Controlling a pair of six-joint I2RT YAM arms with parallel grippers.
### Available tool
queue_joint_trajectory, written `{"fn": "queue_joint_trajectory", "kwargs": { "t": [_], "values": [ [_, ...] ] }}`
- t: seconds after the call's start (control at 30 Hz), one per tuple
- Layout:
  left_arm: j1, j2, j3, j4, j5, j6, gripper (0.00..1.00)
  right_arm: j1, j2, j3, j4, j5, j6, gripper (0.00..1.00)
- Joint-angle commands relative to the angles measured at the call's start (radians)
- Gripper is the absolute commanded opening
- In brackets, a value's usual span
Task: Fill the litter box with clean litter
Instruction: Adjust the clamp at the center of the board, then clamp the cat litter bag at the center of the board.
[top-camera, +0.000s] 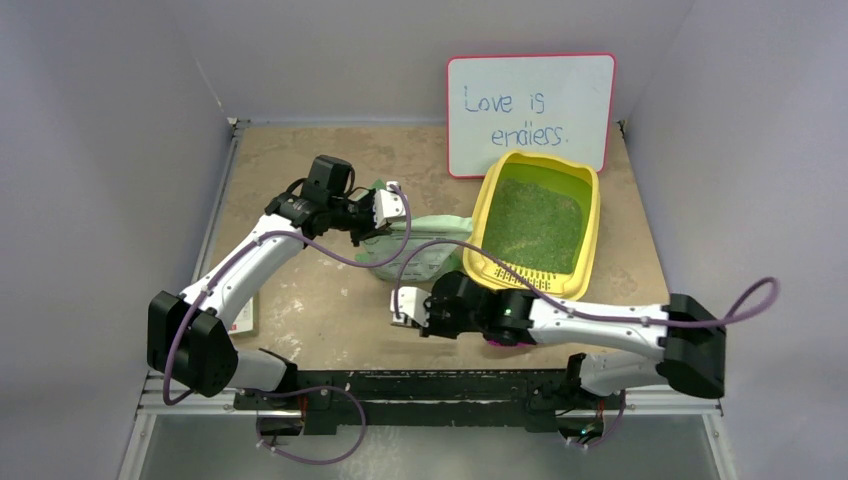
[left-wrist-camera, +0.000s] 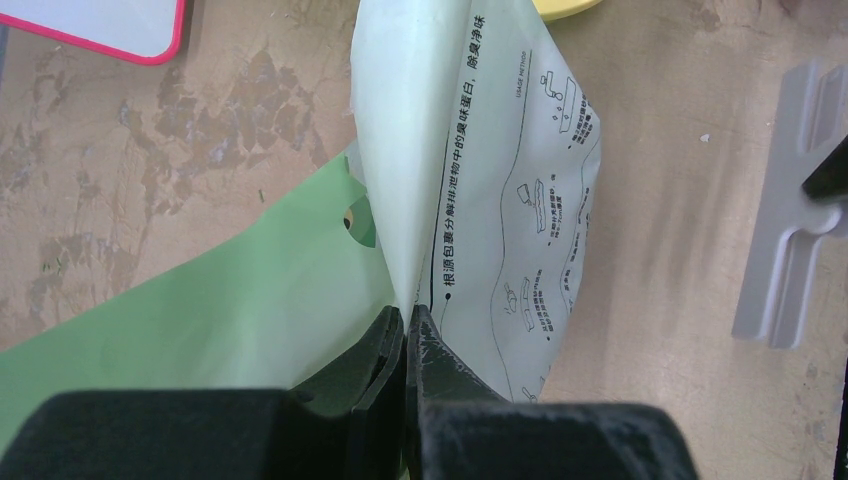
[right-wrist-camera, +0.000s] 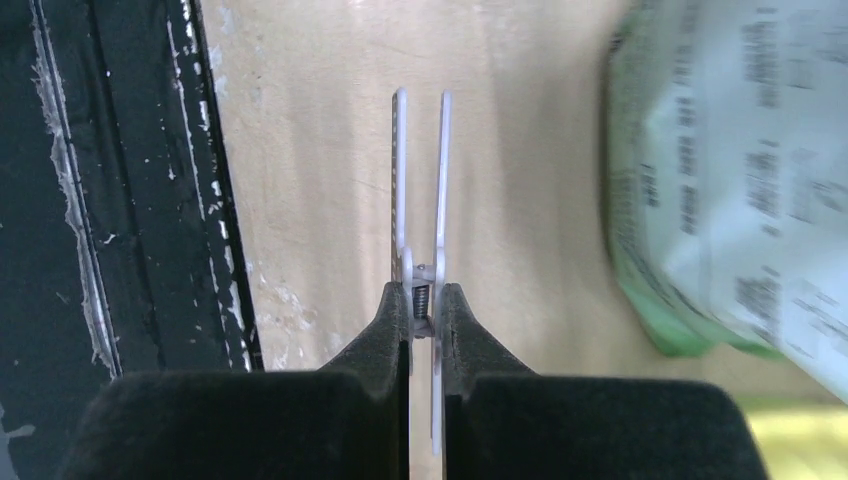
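Note:
The yellow litter box (top-camera: 592, 215) lies at the back right with a layer of green clean litter (top-camera: 530, 225) in it; its slotted grille faces my arms. My left gripper (top-camera: 385, 210) is shut on the top edge of the pale green printed bag (top-camera: 430, 255), which lies left of the box. The left wrist view shows that gripper (left-wrist-camera: 408, 312) pinching the bag's fold (left-wrist-camera: 500, 180). My right gripper (top-camera: 418, 310) is shut on a white spring clip (top-camera: 402, 305) in front of the bag. In the right wrist view the gripper (right-wrist-camera: 424, 292) squeezes the clip (right-wrist-camera: 420, 170) at its spring.
A white red-framed board (top-camera: 530, 115) with writing leans on the back wall. A magenta scoop (top-camera: 495, 343) shows under my right forearm. A card (top-camera: 245, 315) lies at the table's left edge. The black front rail (right-wrist-camera: 100, 180) runs close beside the clip.

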Motion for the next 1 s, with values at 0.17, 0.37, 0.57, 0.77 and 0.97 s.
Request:
{"fn": "queue_joint_trajectory", "kwargs": {
  "t": [0.17, 0.37, 0.57, 0.77, 0.97],
  "values": [
    [0.027, -0.008, 0.03, 0.048, 0.029, 0.011, 0.0, -0.154, -0.324, 0.073, -0.21, 0.196, -0.062, 0.0],
    [0.027, -0.004, 0.034, 0.038, 0.033, 0.015, 0.0, -0.327, -0.3, 0.237, -0.226, 0.131, -0.237, 0.0],
    [0.027, 0.0, 0.039, 0.029, 0.047, 0.02, 0.0, -0.407, -0.134, 0.445, -0.314, 0.079, -0.418, 0.0],
    [0.027, 0.0, 0.039, 0.024, 0.042, 0.023, 0.0, -0.419, -0.016, 0.55, -0.392, -0.045, -0.514, 0.0],
    [0.027, 0.001, 0.041, 0.025, 0.039, 0.022, 0.0, -0.428, -0.009, 0.551, -0.384, -0.12, -0.533, 0.0]
  ]
}}
